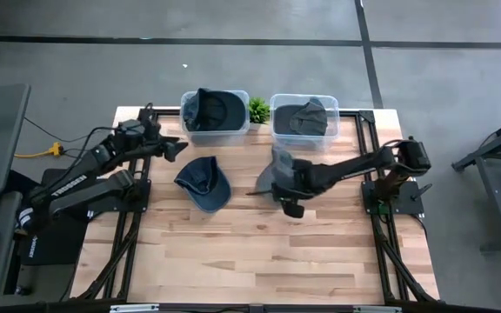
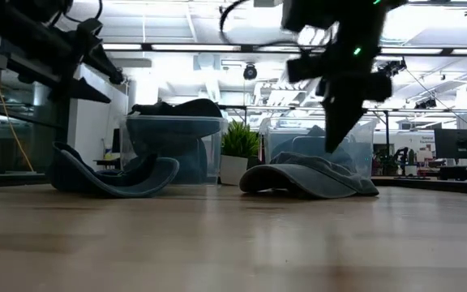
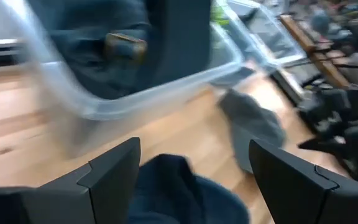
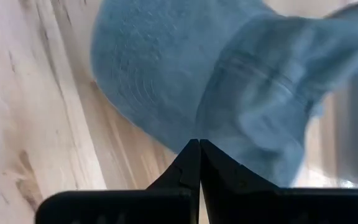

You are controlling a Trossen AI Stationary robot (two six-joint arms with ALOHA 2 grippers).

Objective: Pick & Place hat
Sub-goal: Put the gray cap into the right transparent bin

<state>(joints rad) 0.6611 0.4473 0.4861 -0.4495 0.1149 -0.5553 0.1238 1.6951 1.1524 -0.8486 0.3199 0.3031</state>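
Observation:
Two hats lie on the wooden table. The dark blue hat [image 1: 205,184] rests crown down, left of the middle. The grey hat [image 1: 278,165] lies right of it, its brim flat on the wood [image 2: 310,177]. My right gripper [image 4: 199,144] is shut and points steeply down, close above the grey hat [image 4: 216,81]; the low view shows a small gap under its tips [image 2: 329,150]. My left gripper [image 1: 174,148] stands open in the air beyond the blue hat [image 3: 173,186], near the left bin, with nothing between its fingers [image 3: 194,149].
Two clear bins stand at the table's far edge. The left bin [image 1: 216,113] holds a dark blue hat and the right bin [image 1: 304,117] a grey-green one. A small green plant [image 1: 258,109] stands between them. Bare wood stretches toward the near edge.

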